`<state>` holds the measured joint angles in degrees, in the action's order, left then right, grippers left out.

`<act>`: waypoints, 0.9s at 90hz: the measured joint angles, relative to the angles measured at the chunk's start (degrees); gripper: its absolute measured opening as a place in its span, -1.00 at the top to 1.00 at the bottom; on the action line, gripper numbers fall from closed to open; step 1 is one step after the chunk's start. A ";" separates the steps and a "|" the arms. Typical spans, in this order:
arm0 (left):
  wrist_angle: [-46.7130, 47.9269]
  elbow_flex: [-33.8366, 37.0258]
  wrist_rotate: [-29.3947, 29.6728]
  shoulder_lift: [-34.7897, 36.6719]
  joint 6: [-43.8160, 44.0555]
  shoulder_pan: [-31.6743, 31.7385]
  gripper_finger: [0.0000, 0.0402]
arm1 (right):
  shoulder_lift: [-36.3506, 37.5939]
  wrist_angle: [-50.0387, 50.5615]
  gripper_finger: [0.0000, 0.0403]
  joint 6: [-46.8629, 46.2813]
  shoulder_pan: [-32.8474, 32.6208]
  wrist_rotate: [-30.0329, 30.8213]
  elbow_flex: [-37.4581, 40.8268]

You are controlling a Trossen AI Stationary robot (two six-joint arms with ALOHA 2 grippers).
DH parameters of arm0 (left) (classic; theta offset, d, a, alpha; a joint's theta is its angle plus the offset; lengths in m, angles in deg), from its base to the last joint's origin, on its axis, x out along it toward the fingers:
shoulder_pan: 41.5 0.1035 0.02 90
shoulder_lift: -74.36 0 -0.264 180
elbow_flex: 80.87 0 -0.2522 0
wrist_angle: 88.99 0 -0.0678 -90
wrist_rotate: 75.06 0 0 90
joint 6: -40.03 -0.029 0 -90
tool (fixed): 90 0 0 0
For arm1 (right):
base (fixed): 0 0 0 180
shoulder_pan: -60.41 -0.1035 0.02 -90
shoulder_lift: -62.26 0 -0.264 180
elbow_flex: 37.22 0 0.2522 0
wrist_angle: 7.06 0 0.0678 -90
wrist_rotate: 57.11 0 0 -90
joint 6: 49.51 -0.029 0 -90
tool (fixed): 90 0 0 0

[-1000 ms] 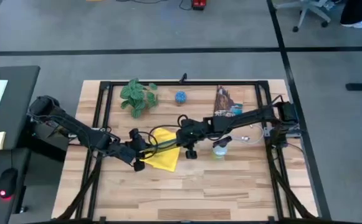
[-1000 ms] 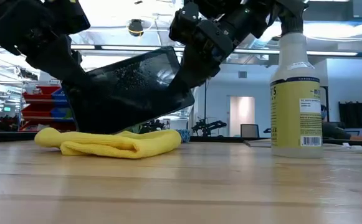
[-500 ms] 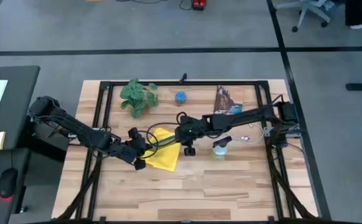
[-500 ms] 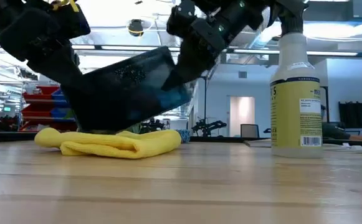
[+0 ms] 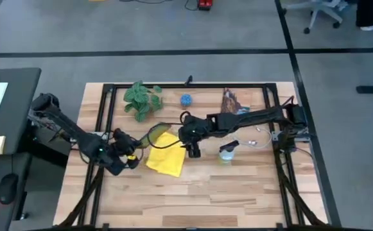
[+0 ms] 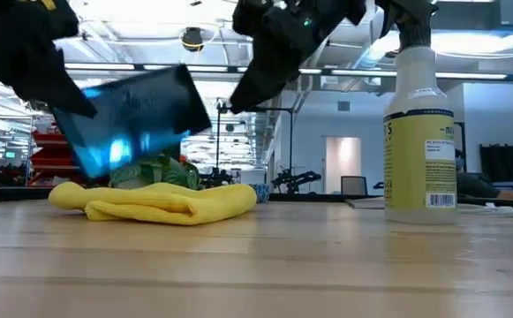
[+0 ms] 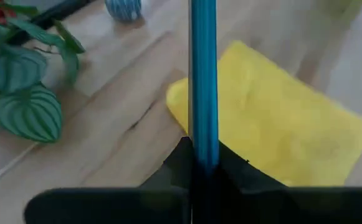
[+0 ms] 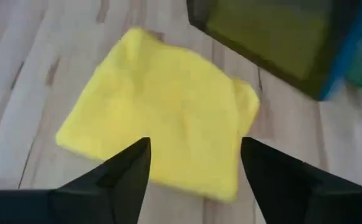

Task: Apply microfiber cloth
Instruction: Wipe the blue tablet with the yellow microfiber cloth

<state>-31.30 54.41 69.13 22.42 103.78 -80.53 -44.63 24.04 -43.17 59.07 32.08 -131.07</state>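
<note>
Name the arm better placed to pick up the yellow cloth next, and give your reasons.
The right arm. Its claw is open and empty, hovering directly over the microfiber cloth lying on the table. The left claw is shut on the tablet, holding it lifted beside the cloth, so it isn't free.

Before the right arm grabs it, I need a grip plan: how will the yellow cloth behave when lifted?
The microfiber cloth lies folded with soft, rounded edges, so it will probably droop from the pinch point and unfold. It looks thin, likely light. The open right gripper hovers above it; a pinch at one edge may drag it.
</note>
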 joint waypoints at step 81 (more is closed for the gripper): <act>8.27 1.69 3.12 11.02 11.69 -2.28 0.96 | -24.48 -11.01 0.84 -4.63 -2.13 -0.94 -7.75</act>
<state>-23.03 56.10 72.25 33.44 115.47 -82.81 -69.11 13.03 -47.80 56.94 31.14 -138.82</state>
